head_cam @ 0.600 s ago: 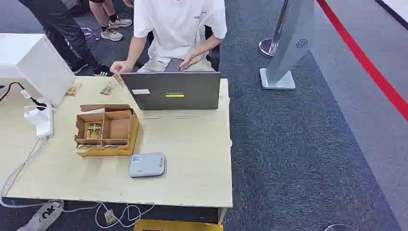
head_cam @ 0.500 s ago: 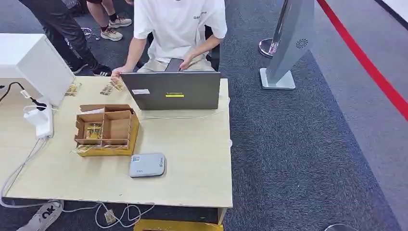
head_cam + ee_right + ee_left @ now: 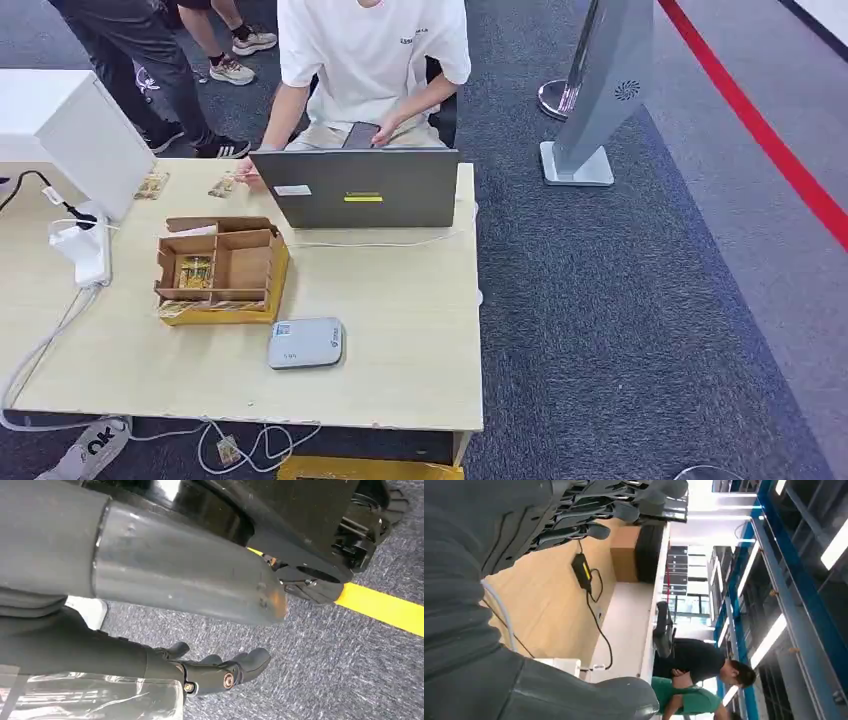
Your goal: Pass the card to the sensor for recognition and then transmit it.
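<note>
Both hands hold nothing: left hand (image 3: pixel 589 510) and right hand (image 3: pixel 215 672) w/ fingers apart. Judging by the task, next take the card from the seated person with the left hand, then carry to grey reader (image 3: pixel 305 343) at tray's 5 o'clock.

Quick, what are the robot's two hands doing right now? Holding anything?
Left hand: open, fingers spread above the tabletop, holding nothing.
Right hand: hangs over the carpet, fingers loosely extended, nothing in it.

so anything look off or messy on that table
Mostly tidy. Odd bits: cables hang tangled over the table's near edge, and small card-like pieces lie loose near the far edge, outside the cardboard box. The grey reader lies flat, slightly askew.
</note>
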You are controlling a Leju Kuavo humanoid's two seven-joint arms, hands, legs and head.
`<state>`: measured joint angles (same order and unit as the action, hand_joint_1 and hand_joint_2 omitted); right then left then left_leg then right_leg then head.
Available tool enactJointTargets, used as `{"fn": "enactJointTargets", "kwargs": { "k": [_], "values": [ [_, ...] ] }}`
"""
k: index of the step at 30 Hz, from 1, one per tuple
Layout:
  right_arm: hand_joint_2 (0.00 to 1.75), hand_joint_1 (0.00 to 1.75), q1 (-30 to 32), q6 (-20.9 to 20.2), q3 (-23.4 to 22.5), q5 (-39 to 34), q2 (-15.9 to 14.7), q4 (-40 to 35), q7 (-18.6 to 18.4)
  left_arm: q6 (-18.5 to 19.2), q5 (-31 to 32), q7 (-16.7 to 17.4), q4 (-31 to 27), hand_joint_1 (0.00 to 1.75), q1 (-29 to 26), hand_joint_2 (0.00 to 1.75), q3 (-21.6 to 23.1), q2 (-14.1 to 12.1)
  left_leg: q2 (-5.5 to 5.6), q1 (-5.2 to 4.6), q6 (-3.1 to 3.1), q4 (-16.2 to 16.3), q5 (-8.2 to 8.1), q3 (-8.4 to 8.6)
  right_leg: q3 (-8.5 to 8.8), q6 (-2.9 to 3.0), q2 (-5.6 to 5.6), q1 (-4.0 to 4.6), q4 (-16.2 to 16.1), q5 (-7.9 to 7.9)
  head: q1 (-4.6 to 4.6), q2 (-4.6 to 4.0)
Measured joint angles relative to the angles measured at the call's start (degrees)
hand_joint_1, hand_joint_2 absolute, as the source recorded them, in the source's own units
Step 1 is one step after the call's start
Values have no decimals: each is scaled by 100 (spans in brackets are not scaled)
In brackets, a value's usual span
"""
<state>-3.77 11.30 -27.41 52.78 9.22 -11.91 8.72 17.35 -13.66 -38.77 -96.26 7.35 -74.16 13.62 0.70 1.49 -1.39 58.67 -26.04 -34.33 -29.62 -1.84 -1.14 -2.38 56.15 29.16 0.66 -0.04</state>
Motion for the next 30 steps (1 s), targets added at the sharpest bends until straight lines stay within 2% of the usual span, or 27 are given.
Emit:
{"fn": "enactJointTargets", "kwargs": {
  "k": [19,30],
  "values": [
    [0,0,-109,-87,0,107,0,-2,-81,-1348,2721,1095,-6,0,836,175,2272,-1012,-2,4,-6,1,5,0,-5,4,-6,3,1,-5,-2,0],
    [0,0,-163,-120,0,162,2,-2,-94,-2000,4269,1771,475,0,1368,175,3515,-1559,-3,4,-4,2,7,0,-8,5,-9,2,4,-6,-2,0]
  ]
}}
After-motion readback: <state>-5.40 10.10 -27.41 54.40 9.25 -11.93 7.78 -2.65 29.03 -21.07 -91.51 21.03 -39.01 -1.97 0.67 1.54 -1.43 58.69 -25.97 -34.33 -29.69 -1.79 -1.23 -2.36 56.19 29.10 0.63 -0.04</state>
